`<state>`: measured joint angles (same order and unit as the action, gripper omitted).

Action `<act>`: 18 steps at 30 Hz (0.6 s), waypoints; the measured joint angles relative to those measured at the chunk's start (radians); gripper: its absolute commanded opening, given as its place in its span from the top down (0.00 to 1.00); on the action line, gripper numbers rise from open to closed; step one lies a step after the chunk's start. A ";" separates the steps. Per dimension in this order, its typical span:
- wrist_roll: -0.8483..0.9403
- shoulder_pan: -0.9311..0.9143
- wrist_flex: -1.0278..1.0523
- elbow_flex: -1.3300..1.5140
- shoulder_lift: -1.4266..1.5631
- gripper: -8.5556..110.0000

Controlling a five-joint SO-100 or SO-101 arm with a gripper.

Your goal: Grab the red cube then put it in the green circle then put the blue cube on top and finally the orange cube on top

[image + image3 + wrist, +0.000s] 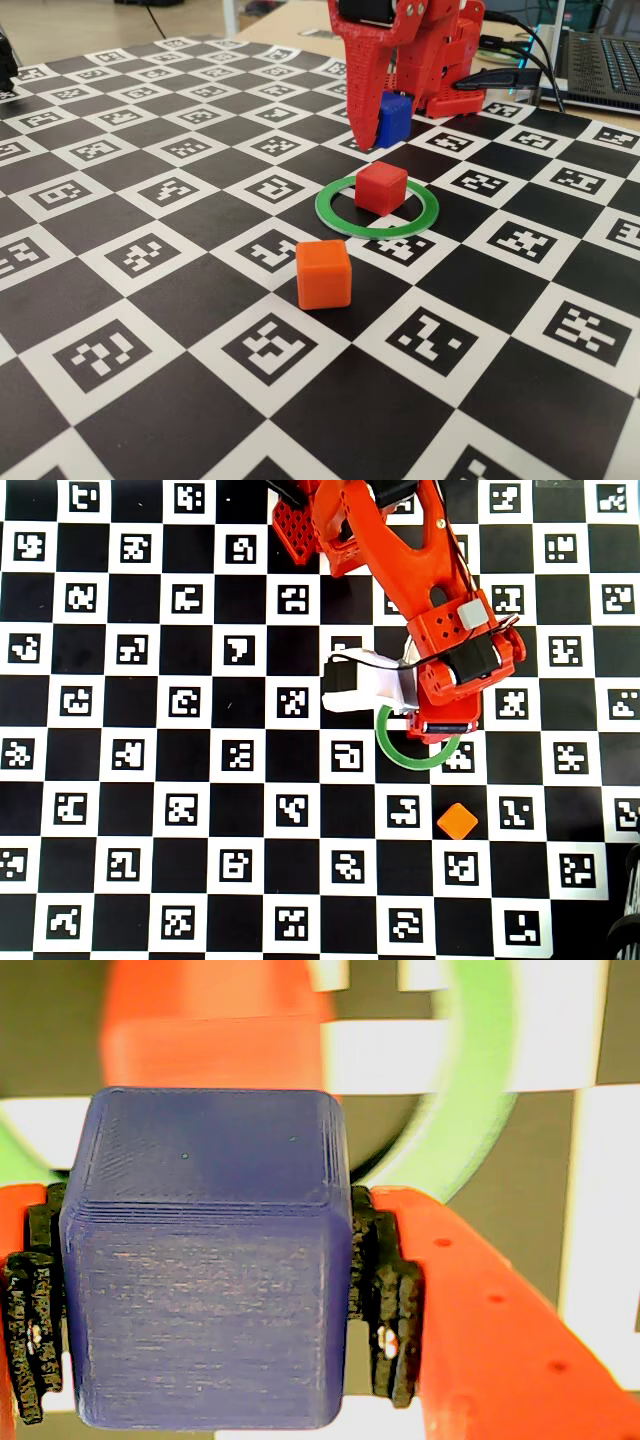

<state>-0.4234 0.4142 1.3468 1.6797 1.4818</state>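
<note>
In the fixed view, reading from the left, we meet the orange cube first. It sits alone on the checkered worktop, near the front of the green circle but clear of it, we judge because it goes on last. Next comes the circle itself, with the red cube resting inside it, towards the back, not touching the ring as far as we can see. That is the base of the stack, already in place.

Further right and behind, the end effector hangs above the worktop, closed on the blue cube. The wrist view shows why the hold looks secure: the black pads press flat against opposite side faces of the cube, leaving its bottom face free to land on the red one.

The blue cube seems to sit slightly behind the red cube rather than directly over it, though the overhead view hides both under the arm.
</note>
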 measured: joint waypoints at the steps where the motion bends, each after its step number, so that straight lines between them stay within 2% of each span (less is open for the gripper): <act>1: -0.003 0.005 -0.005 0.005 0.000 0.84; 18: -0.008 0.025 -0.064 0.040 -0.008 0.84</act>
<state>-0.4310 0.4387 1.2824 1.7196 1.4742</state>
